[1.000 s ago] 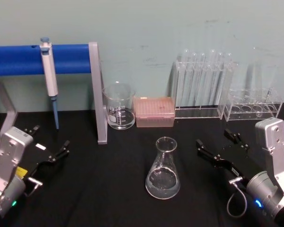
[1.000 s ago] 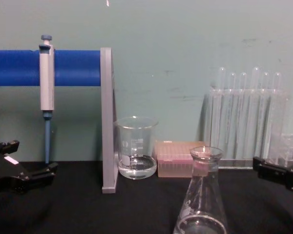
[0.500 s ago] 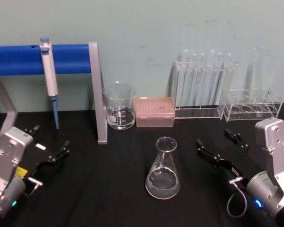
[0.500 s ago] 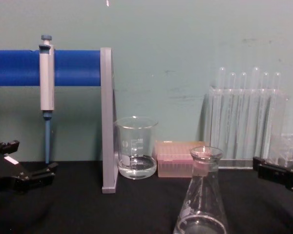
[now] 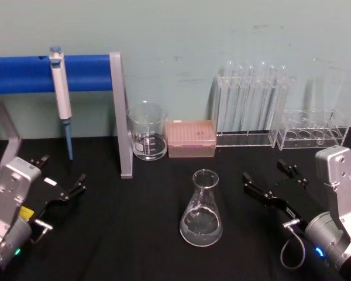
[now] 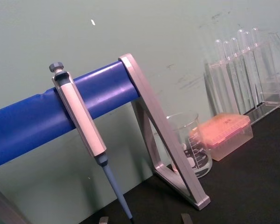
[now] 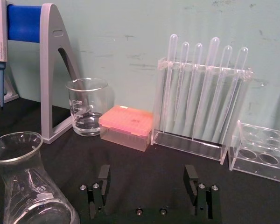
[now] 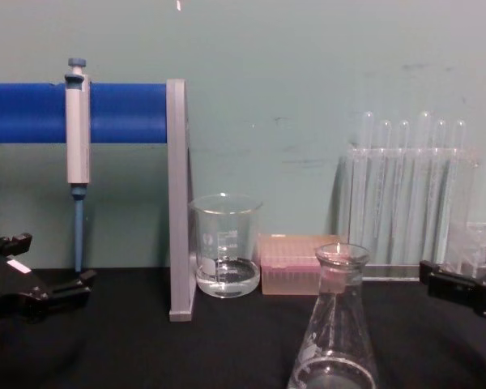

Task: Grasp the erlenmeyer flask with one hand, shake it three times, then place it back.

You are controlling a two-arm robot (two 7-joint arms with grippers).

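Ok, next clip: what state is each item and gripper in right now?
Flask: upright on the table, ungrasped.
Beaker: upright, some clear liquid at the bottom.
Pipette: hanging on the blue bar.
Tip box: closed.
Left gripper: open, holding nothing.
Right gripper: open, holding nothing, right of the flask.

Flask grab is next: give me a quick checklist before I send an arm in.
1. Flask upright on the black table, nothing touching it: ok.
2. Right gripper open, beside the flask with a gap: ok.
3. Left gripper open, parked at the table's left, farther from the flask: ok.
4. Path from the right gripper to the flask neck free: ok.
5. Beaker and pink tip box stand behind the flask, apart from it: ok.
6. Liquid in the flask: cannot tell.
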